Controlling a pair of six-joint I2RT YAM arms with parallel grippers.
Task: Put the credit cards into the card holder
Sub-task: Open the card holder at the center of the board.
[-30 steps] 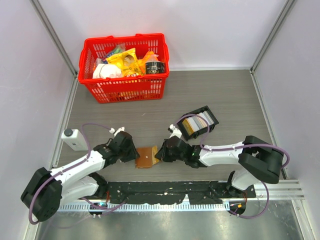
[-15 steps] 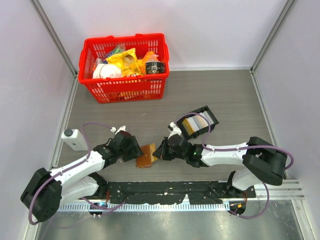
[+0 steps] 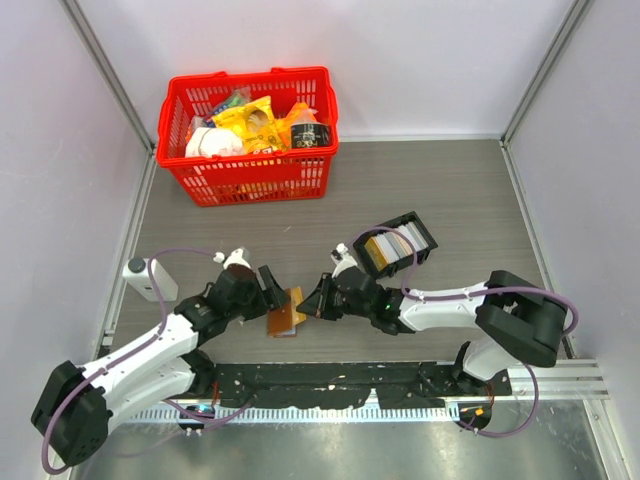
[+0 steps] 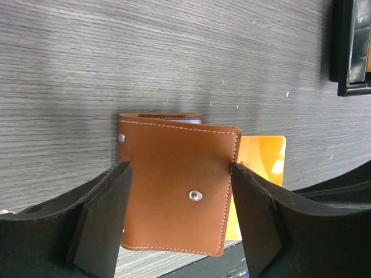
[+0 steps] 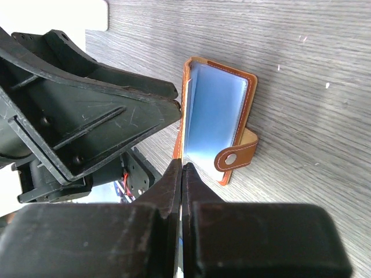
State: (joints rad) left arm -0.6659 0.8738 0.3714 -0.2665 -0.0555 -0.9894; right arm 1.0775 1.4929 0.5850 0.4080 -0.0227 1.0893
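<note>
The card holder [image 4: 174, 191], a brown leather wallet with a snap, is gripped by its two side edges in my left gripper [image 4: 179, 171]. In the top view it stands tilted [image 3: 284, 316] between both grippers, just above the table. My left gripper [image 3: 270, 292] is on its left and my right gripper [image 3: 312, 300] on its right. My right gripper [image 5: 183, 167] is shut on a thin orange card [image 4: 262, 162], seen edge-on, whose far end is inside the opened holder [image 5: 217, 113]. The snap tab [image 5: 235, 156] hangs loose. More cards stand in a black tray [image 3: 397, 246].
A red basket [image 3: 250, 170] of groceries stands at the back left. A small white device [image 3: 150, 279] lies at the left edge. The black tray also shows in the left wrist view [image 4: 351, 46]. Walls close the table on three sides.
My left gripper has lifted and tipped the card holder up off the table. My right gripper has moved left, bringing the orange card into the holder.
</note>
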